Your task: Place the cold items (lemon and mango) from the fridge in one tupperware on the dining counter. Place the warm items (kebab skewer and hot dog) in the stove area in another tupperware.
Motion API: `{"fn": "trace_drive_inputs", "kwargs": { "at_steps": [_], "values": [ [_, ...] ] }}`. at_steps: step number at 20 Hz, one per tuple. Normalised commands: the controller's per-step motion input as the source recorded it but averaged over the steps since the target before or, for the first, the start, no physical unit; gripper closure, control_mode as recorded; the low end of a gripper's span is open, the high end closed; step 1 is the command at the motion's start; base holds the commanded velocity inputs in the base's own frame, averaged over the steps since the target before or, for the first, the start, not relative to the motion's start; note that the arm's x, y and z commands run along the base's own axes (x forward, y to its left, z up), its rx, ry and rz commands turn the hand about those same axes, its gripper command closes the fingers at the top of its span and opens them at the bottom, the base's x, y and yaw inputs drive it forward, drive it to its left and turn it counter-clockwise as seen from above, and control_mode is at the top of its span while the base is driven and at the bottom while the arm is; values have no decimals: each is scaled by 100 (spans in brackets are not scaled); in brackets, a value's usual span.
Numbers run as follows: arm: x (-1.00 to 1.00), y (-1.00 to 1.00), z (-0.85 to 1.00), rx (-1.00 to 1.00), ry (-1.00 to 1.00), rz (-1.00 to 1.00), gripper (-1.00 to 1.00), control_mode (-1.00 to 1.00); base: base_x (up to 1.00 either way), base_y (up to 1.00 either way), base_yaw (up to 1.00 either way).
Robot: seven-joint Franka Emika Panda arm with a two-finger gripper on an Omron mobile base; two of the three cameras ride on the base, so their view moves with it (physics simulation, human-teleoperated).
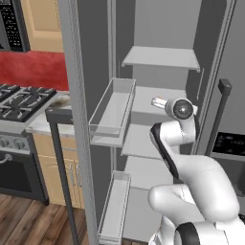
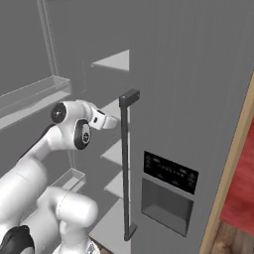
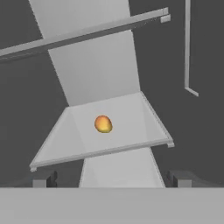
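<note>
While my tool (image 3: 111, 179) is hanging spread wide and empty, the mango (image 3: 103, 124) is lying dead ahead of it, mid-shelf (image 3: 144, 118), well back from the front edge.

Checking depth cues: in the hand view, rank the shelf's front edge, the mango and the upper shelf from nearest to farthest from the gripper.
1. Shelf's front edge, just ahead of the open gripper.
2. Upper shelf, its front edge above.
3. Mango, mid-shelf.

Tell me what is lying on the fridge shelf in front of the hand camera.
One mango lies alone near the middle of the shelf. No lemon shows on it. The shelves above and below are seen edge-on or partly hidden, so their contents cannot be told.
</note>
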Motion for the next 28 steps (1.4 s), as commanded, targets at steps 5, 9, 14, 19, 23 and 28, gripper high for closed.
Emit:
{"fn": "trace_drive_inputs", "kwargs": {
  "at_steps": [5,9,14,19,23,28],
  "values": [
    [49,-13,0,0,9,0,-100,-100,0,0,0],
    [33,-8,-1,0,13,0,-100,-100,0,0,0],
    [56,-15,-1,1,17,0,-100,-100,0,0,0],
    [48,-18,-15,2,8,0,-100,-100,0,0,0],
    [28,0,-35,0,0,0,-100,-100,0,0,0],
    [28,0,-26,0,0,0,-100,-100,0,0,0]
  ]
}}
